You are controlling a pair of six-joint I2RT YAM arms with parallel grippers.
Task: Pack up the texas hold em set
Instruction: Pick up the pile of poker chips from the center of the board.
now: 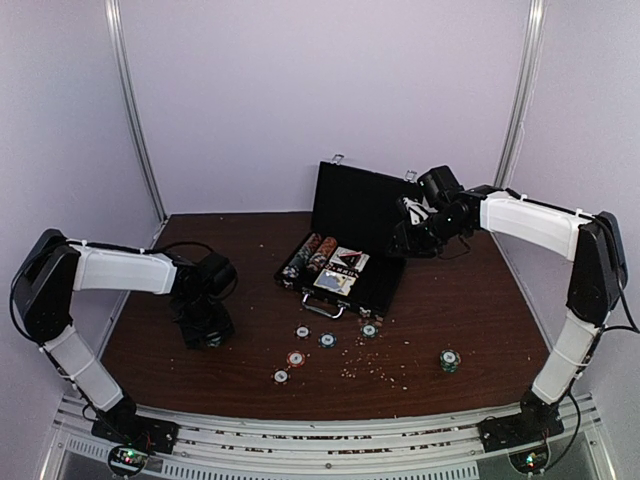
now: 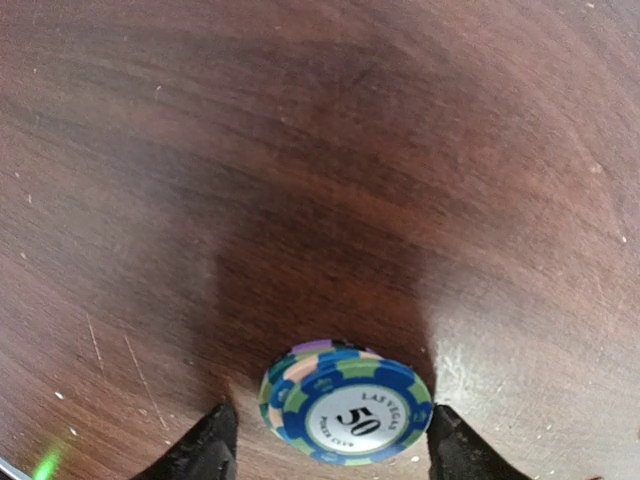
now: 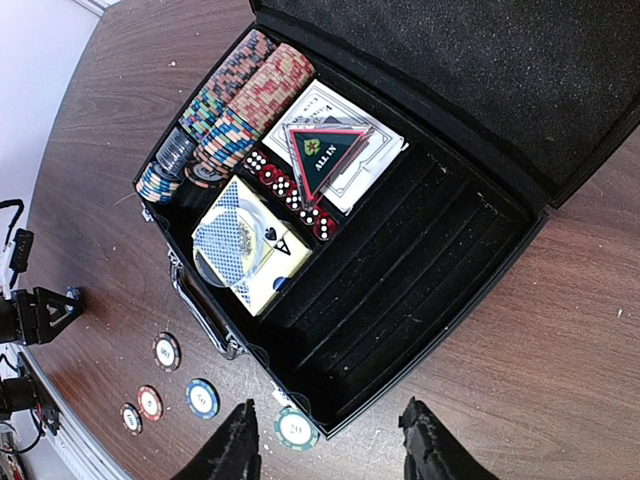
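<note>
my left tool [image 2: 332, 412] sits released astride the chip stack [image 2: 347, 402] on the counter [image 2: 300, 150], right tool [image 3: 325, 418] released and empty over the open case [image 3: 400, 290], and an off-centre squeeze could topple the stack.

Case [image 1: 355, 205] open, ctr table [image 1: 470, 300] — loose chips [image 1: 327, 340] in front; R end effector [image 1: 408, 238] at its R edge.

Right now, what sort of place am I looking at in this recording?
Most likely a lab test booth, not a card room: plain pale walls with metal poles, robot arms bolted to a rail at the table edge, and a staged poker case.
</note>
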